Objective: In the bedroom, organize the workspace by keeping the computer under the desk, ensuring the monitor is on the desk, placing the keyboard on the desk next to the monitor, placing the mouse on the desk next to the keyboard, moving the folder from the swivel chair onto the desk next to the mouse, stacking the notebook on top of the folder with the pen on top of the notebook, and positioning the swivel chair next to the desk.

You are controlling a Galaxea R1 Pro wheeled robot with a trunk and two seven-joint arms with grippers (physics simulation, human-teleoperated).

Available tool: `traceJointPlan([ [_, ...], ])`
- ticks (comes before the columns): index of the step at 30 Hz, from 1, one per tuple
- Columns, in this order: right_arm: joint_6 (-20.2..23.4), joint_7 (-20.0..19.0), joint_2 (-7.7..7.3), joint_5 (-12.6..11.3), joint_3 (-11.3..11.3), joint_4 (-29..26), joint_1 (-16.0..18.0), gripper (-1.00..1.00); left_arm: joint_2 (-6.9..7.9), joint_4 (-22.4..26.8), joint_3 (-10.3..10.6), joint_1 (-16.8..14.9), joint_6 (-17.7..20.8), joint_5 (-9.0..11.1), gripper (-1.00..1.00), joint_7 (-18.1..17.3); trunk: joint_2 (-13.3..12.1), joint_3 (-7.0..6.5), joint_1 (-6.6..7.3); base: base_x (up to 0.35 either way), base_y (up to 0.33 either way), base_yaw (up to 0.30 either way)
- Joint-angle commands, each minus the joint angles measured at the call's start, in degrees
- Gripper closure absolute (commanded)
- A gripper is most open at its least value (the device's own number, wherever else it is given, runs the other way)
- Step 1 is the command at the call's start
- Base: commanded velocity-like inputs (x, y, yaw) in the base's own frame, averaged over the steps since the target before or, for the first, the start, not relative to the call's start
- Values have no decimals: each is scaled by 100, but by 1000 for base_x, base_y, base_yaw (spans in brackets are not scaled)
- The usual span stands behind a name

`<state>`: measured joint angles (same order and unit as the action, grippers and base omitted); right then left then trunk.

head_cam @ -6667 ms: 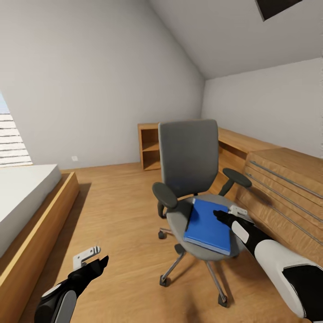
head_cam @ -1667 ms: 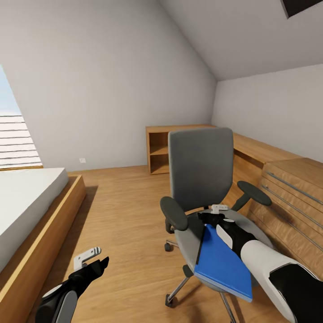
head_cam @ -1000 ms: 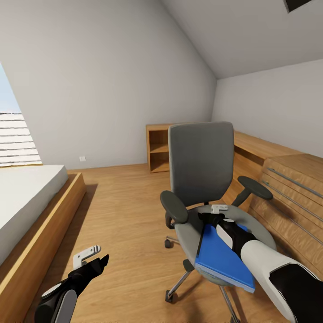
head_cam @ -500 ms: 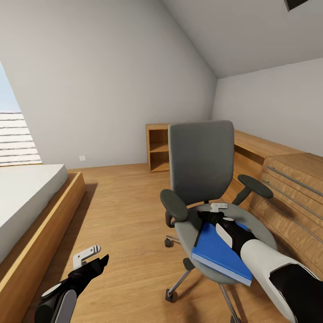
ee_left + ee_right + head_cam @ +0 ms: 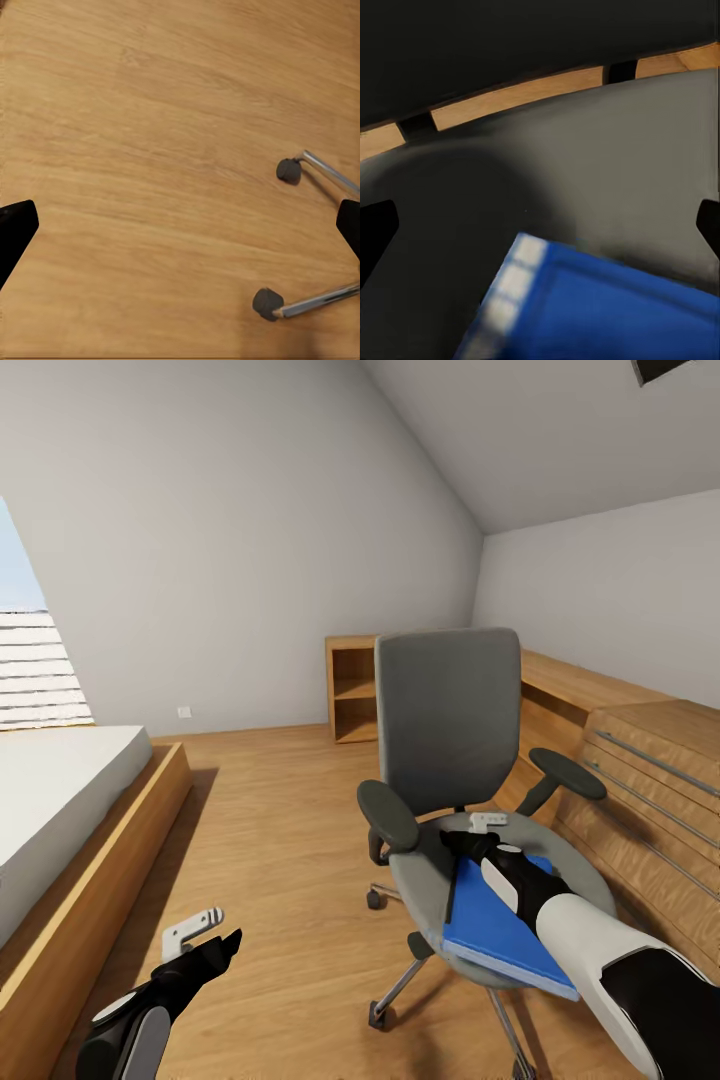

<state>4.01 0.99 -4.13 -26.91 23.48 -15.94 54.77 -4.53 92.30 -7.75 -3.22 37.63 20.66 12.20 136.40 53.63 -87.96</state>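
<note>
The swivel chair (image 5: 450,710) stands mid-room with its grey seat (image 5: 607,165) facing me. The blue folder (image 5: 495,925) lies on the seat, and its near end juts over the front edge. One folder corner (image 5: 607,307) shows in the right wrist view. My right gripper (image 5: 468,838) hovers open just above the seat at the folder's far end, holding nothing. My left gripper (image 5: 212,935) hangs open low over the floor, left of the chair's castors (image 5: 288,169). The desk, computer, monitor, keyboard, mouse, notebook and pen are out of view.
A wood-framed bed (image 5: 90,830) runs along the left. A light wood chest of drawers (image 5: 640,790) and low counter line the right wall, close behind the chair. An open shelf unit (image 5: 352,695) stands at the back. Plank floor (image 5: 270,830) lies between bed and chair.
The folder has shifted on the seat, swinging slightly and sliding a little further over the front edge. Both arms have hardly moved.
</note>
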Motion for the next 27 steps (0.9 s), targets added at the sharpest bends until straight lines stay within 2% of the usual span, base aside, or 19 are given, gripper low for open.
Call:
traceJointPlan([
  [1, 27, 15, -7, -51, 25, 100, -2, -100, -4, 8, -6, -3, 25, 61, -100, 41, 2, 7, 2, -159, 0, 0],
  [9, 21, 15, -8, -51, 25, 100, -2, -100, -4, 8, -5, -3, 25, 61, -100, 39, 2, 7, 2, -163, 0, 0],
  [27, 21, 15, -8, -51, 25, 100, -2, -100, -4, 8, -6, -3, 25, 61, -100, 41, 2, 7, 2, -7, 0, 0],
])
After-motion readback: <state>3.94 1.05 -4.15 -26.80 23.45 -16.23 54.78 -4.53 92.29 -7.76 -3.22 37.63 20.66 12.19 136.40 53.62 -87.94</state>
